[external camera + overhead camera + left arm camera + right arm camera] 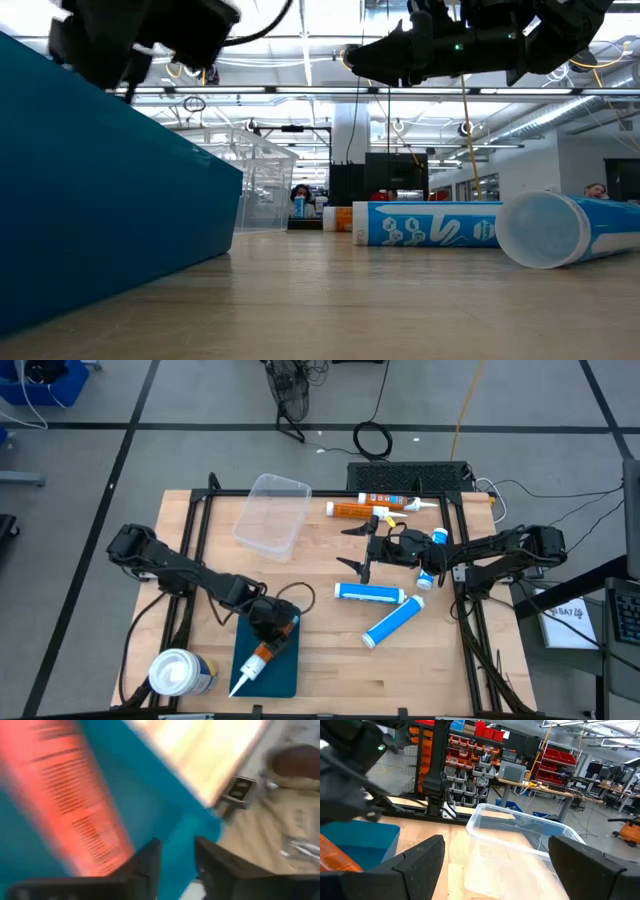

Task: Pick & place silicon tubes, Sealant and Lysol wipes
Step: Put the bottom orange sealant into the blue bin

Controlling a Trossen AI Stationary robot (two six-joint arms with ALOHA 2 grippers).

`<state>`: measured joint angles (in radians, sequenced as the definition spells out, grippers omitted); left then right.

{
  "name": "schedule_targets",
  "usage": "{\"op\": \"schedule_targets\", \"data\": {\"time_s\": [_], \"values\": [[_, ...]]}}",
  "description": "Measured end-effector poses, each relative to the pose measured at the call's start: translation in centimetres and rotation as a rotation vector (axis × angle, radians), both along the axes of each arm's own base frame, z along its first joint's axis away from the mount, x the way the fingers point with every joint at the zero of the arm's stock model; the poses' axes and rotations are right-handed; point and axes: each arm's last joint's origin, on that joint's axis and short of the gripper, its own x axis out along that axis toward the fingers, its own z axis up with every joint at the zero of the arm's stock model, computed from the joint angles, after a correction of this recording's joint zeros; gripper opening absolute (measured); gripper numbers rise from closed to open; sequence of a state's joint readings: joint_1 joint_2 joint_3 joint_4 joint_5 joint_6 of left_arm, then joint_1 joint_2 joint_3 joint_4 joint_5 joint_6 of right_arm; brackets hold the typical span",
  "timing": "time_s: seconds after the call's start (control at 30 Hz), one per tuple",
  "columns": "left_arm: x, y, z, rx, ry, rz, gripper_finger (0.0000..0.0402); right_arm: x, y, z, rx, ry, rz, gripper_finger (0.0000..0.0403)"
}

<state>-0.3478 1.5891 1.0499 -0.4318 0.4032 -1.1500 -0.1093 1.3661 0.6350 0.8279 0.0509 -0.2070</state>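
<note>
We see the left hand (272,628) over the blue tray (285,672) at the near edge of the surface (330,650), just above the orange tube (262,660) lying in that tray. Its fingers (145,865) stand close together beside the tube (whether they grip it, we cannot tell). The wipes canister (180,673) stands upright at the near left corner, beside the tray. The right hand (362,550) hangs open above the middle of the surface, holding nothing. Two blue tubes (370,593) lie near it, one straight, the other (393,623) angled. Another orange tube (365,509) lies at the far edge, next to a clear bin (272,512).
</note>
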Motion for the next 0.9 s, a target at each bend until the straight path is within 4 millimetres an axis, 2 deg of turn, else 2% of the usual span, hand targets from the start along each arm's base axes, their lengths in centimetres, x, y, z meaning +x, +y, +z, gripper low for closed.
{"op": "schedule_targets", "data": {"time_s": [0.1, 0.17, 0.3, 0.47, 0.63, 0.9], "values": [[0.9, -0.3, -1.1, -0.037, -0.025, -0.063, 0.0032, 0.0, 0.0, 0.0, 0.001, 0.003, 0.000, 0.0331], [1.7, -0.4, -1.9, -0.060, -0.032, -0.070, 0.0009, 0.0, 0.0, 0.0, 0.001, 0.004, 0.000, 0.0331], [2.1, 0.1, -3.7, -0.064, 0.065, -0.047, 0.0015, 0.0, 0.0, 0.0, 0.001, 0.003, 0.000, 0.0331], [1.5, 0.7, -5.4, -0.050, 0.238, -0.011, 0.0005, 0.0, 0.0, -0.1, 0.002, 0.011, 0.000, 0.0331], [1.4, 1.7, -5.8, -0.025, 0.328, 0.091, 0.0017, 0.0, 0.0, -0.1, 0.002, 0.012, 0.000, 0.0331], [1.6, 2.7, -5.7, -0.003, 0.369, 0.225, 0.0005, 0.0, 0.0, -0.1, 0.005, 0.010, 0.000, 0.0331]]}}
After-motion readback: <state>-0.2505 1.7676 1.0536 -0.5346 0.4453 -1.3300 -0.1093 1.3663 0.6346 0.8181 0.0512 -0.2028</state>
